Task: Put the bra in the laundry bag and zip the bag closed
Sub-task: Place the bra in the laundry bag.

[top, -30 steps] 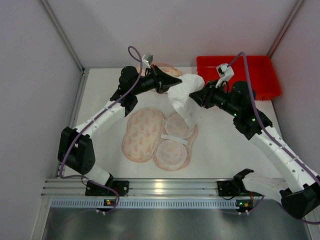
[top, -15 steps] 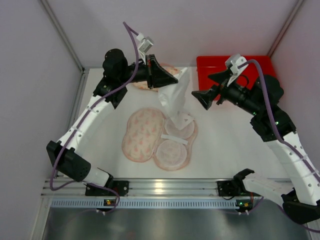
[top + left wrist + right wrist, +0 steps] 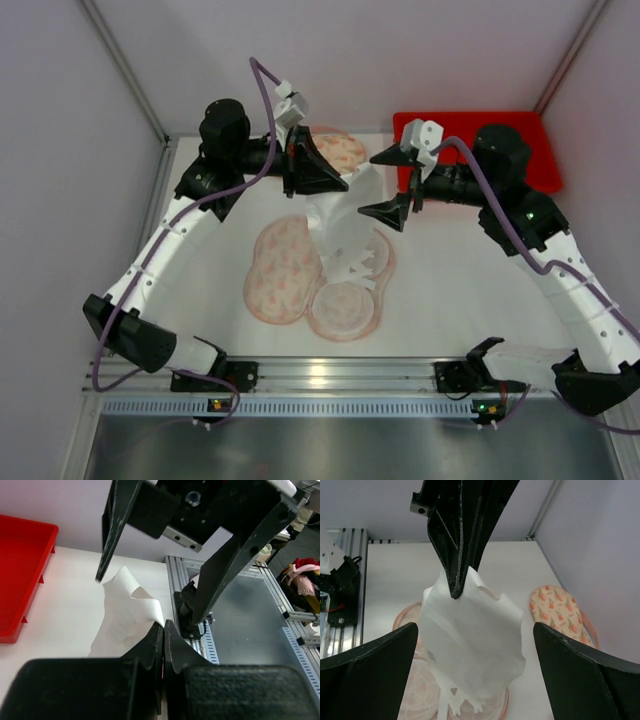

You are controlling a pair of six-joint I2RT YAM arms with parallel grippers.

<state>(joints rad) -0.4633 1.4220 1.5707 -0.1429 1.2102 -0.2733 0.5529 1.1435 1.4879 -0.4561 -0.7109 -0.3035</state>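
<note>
1. The left pincer (image 3: 340, 178), far and left of centre, is clenched on the top edge of the white bra (image 3: 340, 225). It holds the bra up off the counter (image 3: 450, 290).
2. The bra hangs from that grip, and its lower edge and straps dangle in the air above the laundry bag (image 3: 285, 270).
3. The bag is a pink floral case lying open and flat in the middle of the counter. Its floral flap is on the left and two round cups are on the right.
4. A separate floral piece (image 3: 340, 150) lies on the far side of the left pincer.
5. The right pincer (image 3: 370, 185) is released, its jaws spread wide just right of the hanging fabric, grasping nothing.
6. A red tray (image 3: 545, 130) sits at the far right.
7. The step in hand appears to be getting the bra into the bag, which is unzipped.
8. The next move likely calls for closing the right pincer on the bra and letting go with the left. The straps would need tucking in before the flap folds over and the zip runs round.
</note>
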